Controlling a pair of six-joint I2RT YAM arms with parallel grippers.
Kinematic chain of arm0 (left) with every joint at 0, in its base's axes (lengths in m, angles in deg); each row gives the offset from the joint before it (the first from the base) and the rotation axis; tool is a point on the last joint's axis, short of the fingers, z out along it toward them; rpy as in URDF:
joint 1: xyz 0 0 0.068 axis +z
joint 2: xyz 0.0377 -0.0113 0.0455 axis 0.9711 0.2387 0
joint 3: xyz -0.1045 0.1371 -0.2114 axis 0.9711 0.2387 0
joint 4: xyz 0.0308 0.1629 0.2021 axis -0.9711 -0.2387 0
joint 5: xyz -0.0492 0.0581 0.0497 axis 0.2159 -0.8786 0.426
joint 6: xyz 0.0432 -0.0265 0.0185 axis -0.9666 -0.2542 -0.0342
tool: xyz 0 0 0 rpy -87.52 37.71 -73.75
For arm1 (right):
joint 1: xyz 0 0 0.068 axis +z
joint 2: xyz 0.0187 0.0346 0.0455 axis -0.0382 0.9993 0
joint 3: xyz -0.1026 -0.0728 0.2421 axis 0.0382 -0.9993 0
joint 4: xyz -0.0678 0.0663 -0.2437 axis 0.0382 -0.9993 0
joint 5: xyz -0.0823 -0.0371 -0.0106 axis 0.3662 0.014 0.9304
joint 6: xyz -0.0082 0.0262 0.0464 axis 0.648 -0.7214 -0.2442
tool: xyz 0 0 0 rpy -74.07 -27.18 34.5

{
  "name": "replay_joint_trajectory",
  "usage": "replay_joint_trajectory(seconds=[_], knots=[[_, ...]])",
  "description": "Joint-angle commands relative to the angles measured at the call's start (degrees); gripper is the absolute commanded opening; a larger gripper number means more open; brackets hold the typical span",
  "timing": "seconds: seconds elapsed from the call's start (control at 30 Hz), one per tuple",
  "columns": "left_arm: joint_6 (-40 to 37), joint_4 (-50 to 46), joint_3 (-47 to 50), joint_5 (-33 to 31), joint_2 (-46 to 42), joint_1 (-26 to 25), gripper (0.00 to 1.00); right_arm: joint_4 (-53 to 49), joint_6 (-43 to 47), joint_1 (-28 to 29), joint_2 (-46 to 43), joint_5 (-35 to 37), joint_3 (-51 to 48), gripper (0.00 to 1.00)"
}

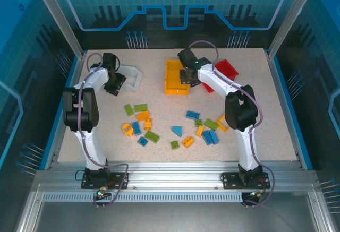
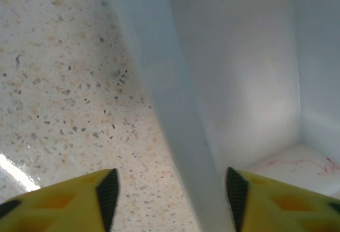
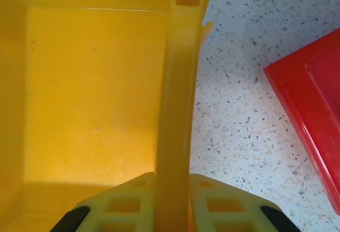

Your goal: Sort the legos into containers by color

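Desk's [image 1: 265,136] far edge: yellow bin [image 1: 172,80] is clamped by right jaws, white bin [image 1: 137,77] straddled by open left jaws. Tipping is risked by dragging.

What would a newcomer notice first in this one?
The left gripper straddles a wall of the white bin at far left, open; the right gripper clamps a wall of the orange-yellow bin at far centre. The legos lie scattered on the table nearer the arm bases.
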Motion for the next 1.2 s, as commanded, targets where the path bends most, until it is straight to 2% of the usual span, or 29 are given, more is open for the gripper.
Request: replay_joint_trajectory(seconds=[0.0,0.1,0.23,0.4,0.47,0.63,0.8,1.03,1.17], knots=[[-1.30,-0.10,-1.91,0.37,-0.32,0.05,0.48,0.68,0.56,0.73,0.68,0.07,0.20,0.10],[-5.58,-0.27,-2.05,0.73,-0.72,0.05,0.36,0.31,0.21,0.77,0.58,1.23,-0.13,0.09],[-13.47,-3.12,-4.21,1.64,0.36,0.09,0.28,-0.27,-0.79,0.78,-0.11,2.24,-0.96,0.09],[-23.77,-2.16,-6.87,9.55,2.66,-0.90,0.07,-0.69,-2.47,0.78,-0.80,4.39,-2.70,0.09],[-28.01,-3.82,-9.62,10.91,4.17,-2.08,0.00,-1.48,-2.78,0.82,-0.43,5.07,-2.44,0.09],[-35.14,-7.74,-15.49,13.02,7.46,-5.41,0.00,-3.30,-3.40,0.56,0.05,6.86,-2.09,0.10],[-40.58,-14.27,-22.30,12.41,11.22,-9.59,0.00,-3.35,-3.30,0.02,0.21,7.07,-3.21,0.10],[-44.76,-18.45,-26.84,10.08,13.88,-12.86,0.00,-2.43,-1.62,-0.87,0.84,5.20,-3.78,0.10],[-46.95,-21.87,-28.98,5.38,14.83,-13.66,0.00,-2.32,-0.19,-1.57,1.93,3.33,-3.14,0.11]])
